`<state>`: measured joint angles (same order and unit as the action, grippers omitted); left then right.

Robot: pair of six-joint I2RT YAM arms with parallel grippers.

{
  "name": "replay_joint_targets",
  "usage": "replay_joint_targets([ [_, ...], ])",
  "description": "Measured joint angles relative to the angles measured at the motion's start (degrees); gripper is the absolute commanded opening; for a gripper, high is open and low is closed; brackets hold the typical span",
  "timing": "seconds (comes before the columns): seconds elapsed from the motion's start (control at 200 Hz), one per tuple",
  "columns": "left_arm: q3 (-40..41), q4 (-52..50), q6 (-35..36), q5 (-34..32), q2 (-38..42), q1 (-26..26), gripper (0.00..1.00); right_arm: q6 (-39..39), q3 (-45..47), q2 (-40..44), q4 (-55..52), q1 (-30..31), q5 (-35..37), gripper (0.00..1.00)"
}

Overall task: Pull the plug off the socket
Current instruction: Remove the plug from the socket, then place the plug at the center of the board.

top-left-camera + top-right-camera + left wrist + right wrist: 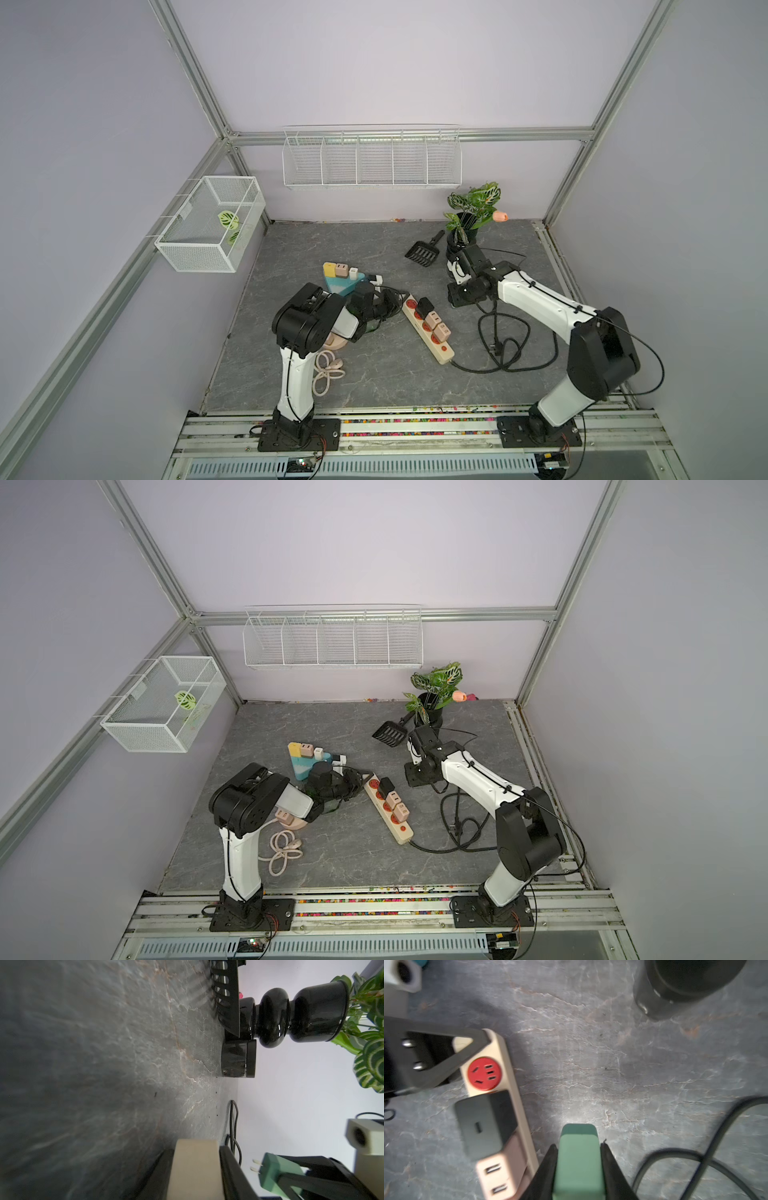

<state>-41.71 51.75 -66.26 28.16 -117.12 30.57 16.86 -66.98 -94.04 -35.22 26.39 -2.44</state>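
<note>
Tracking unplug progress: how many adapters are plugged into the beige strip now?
3, in a row on the beige strip: black adapter towards the far end, first pink adapter next, second pink adapter after it. The green plug is out, in the right claw.

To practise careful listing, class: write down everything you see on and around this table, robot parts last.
power strip: one, cream with red sockets, table centre
chargers: three, black and pink, plugged into it
plug: one, green, clear of strip
cords: two, black right of strip, pink by left arm
socket block: one, blue, beyond left arm
scoop: one, black, far side
vase: one, black, leafy plant, far right
baskets: two, white wire, on walls
left gripper: shut on power strip end
right gripper: shut on plug
</note>
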Motion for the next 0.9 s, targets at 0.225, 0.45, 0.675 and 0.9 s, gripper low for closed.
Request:
replay_joint_targets([
  [0.225,-1.1,-4.5,1.4,0.3,1.6,0.7,0.00,2.5,6.2,0.0,5.9,-3.1,-1.5,0.29],
  [0.45,-1.3,-5.3,1.5,0.4,1.7,0.9,0.00,3.4,7.6,0.0,9.6,-3.9,-3.4,0.33],
  [0.675,-1.3,-5.3,1.5,0.5,1.7,1.0,0.00,4.3,8.2,0.0,11.6,-5.2,-4.3,0.47],
  [0.9,-1.2,-5.3,1.7,0.5,1.8,1.0,0.00,4.4,9.2,0.0,12.2,-7.3,-4.7,0.51],
])
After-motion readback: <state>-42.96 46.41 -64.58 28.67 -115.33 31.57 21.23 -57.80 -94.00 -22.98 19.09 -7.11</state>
